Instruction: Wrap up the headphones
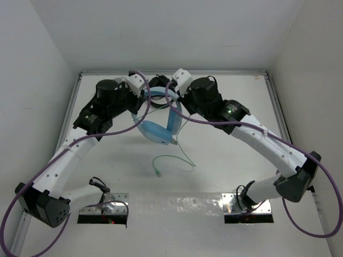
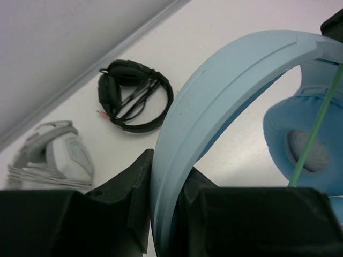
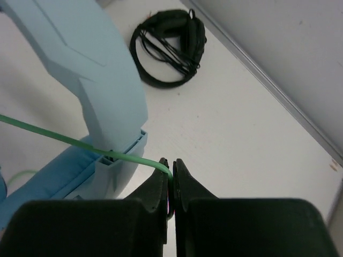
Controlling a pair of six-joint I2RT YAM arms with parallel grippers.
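The light blue headphones (image 1: 156, 131) hang above the table between both arms. My left gripper (image 2: 170, 203) is shut on the headband (image 2: 214, 101); an earcup (image 2: 305, 150) shows at right. My right gripper (image 3: 172, 176) is shut on the pale green cable (image 3: 64, 140), which runs across the headband arm (image 3: 102, 80). In the top view the left gripper (image 1: 140, 93) and right gripper (image 1: 172, 90) sit at the headband, and the cable's loose end (image 1: 177, 160) lies looped on the table with its plug (image 1: 157, 172).
Black headphones (image 2: 134, 95) lie on the table near the back wall, also in the right wrist view (image 3: 169, 45). Light grey headphones (image 2: 53, 155) lie to their left. White walls enclose the table on three sides.
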